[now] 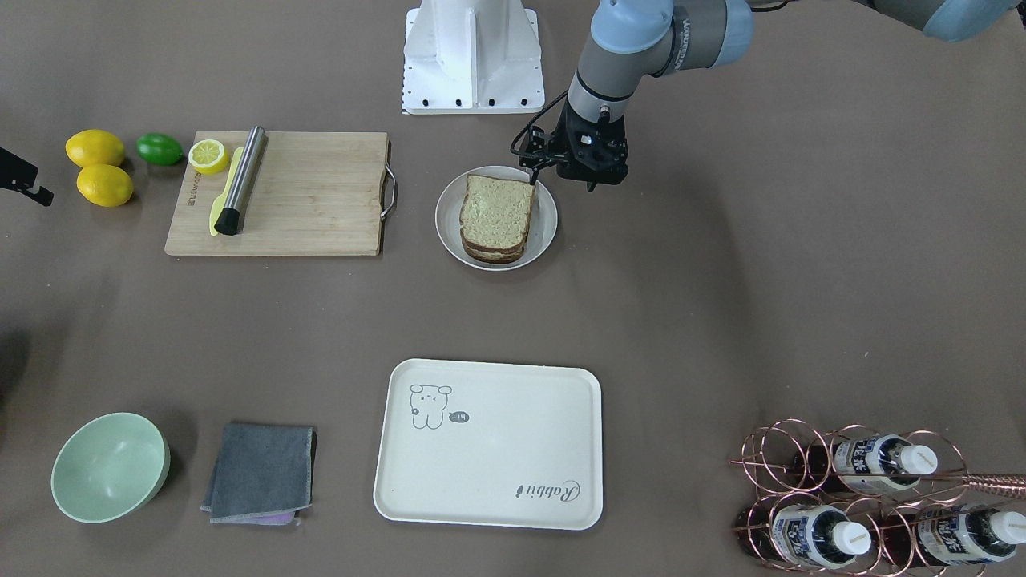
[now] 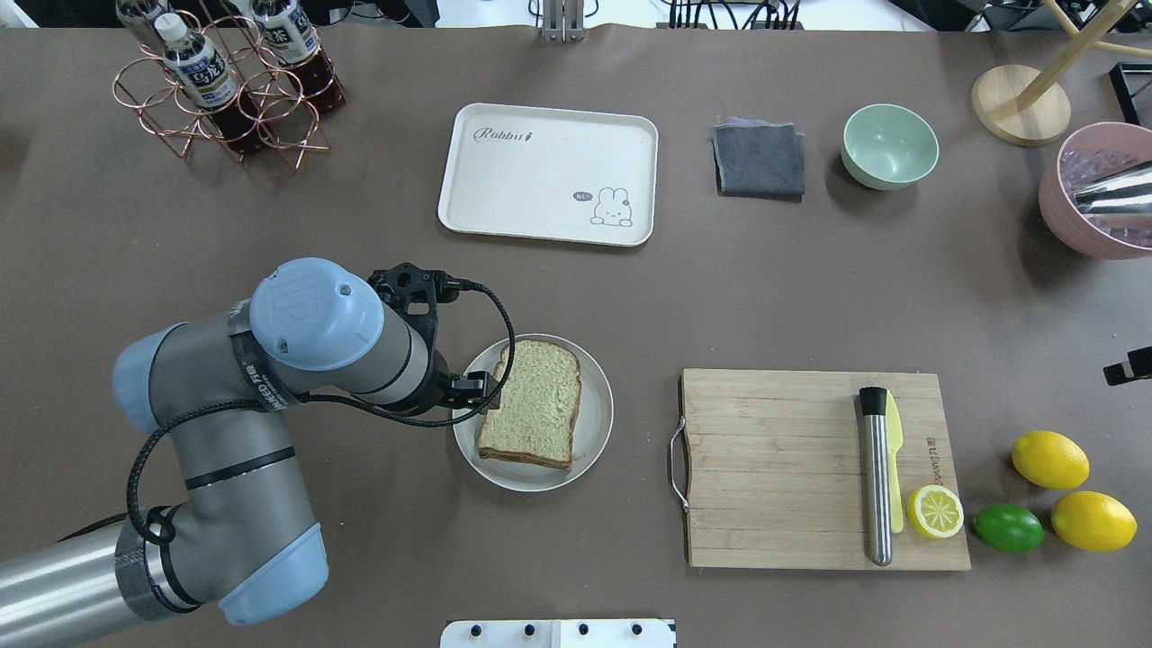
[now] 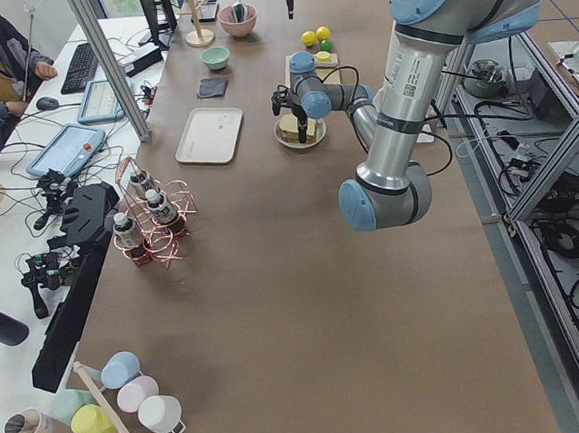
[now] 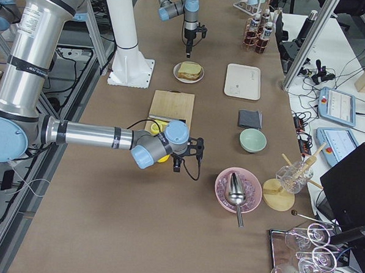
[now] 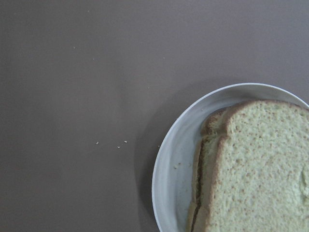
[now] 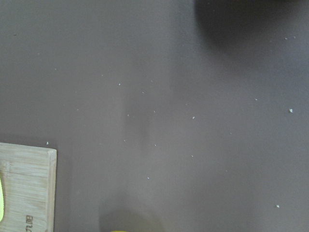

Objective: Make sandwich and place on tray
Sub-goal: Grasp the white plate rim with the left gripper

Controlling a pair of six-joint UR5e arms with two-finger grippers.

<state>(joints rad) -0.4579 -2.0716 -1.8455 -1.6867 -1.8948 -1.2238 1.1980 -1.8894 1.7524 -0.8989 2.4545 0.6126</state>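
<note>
The sandwich [image 1: 497,215], two stacked brown-crusted slices, lies on a round white plate [image 1: 547,232]. No egg shows between the slices. It also shows in the overhead view [image 2: 533,409] and the left wrist view [image 5: 260,169]. The cream tray [image 1: 489,445] with the "Rabbit" script lies apart from the plate, with nothing on it [image 2: 549,171]. My left gripper [image 1: 563,183] hangs open and empty over the plate's edge beside the sandwich [image 2: 470,389]. My right gripper [image 4: 182,161] is low by the lemons. It is open.
A wooden cutting board [image 1: 321,192] holds a steel rod [image 1: 240,178], a yellow knife and a half lemon [image 1: 208,155]. Two lemons [image 1: 96,148] and a lime [image 1: 159,149] lie beside it. A green bowl [image 1: 108,466], a grey cloth [image 1: 260,471], a bottle rack [image 1: 866,505] and a pink bowl [image 2: 1093,193] stand around.
</note>
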